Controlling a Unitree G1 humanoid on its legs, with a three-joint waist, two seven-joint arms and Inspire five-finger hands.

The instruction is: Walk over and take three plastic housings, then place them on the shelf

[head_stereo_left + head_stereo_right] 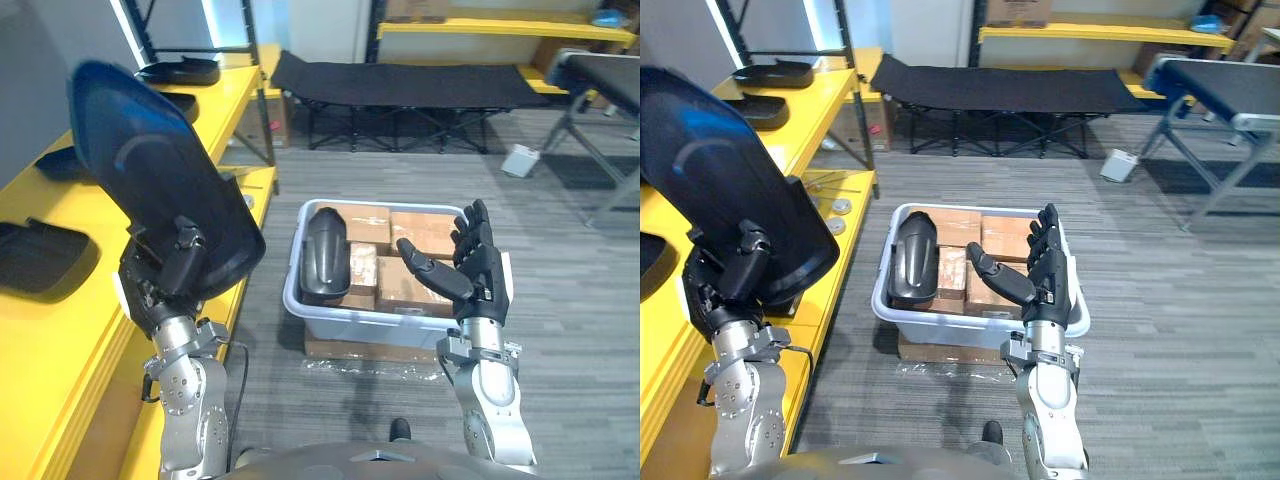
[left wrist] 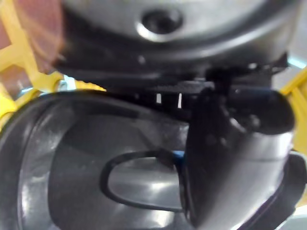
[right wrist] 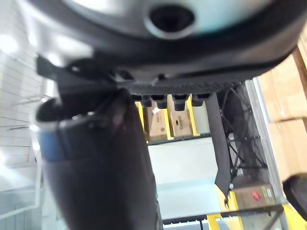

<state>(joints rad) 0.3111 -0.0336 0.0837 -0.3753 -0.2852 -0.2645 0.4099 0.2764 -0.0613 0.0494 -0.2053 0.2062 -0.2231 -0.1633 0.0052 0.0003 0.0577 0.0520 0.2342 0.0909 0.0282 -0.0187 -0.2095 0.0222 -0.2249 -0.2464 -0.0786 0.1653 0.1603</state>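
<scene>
Plastic housing (image 1: 150, 165) gripped upright in left robot hand (image 1: 160, 280); right robot hand (image 1: 482, 268) spread empty.

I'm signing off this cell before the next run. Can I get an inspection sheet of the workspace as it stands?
Surface: yellow shelf on the robot's left, partly bare.
Job's things: one dark plastic housing held raised by the shelf; a second housing lying in the grey bin on cardboard boxes; shelved housings already on the shelf.
Clutter: small white box on the carpet.
Hands: left hand shut on the raised housing; right hand open, empty, above the bin.
Cables: thin black one looping at the left forearm.
Surroundings: black folding cot beyond the bin.
</scene>
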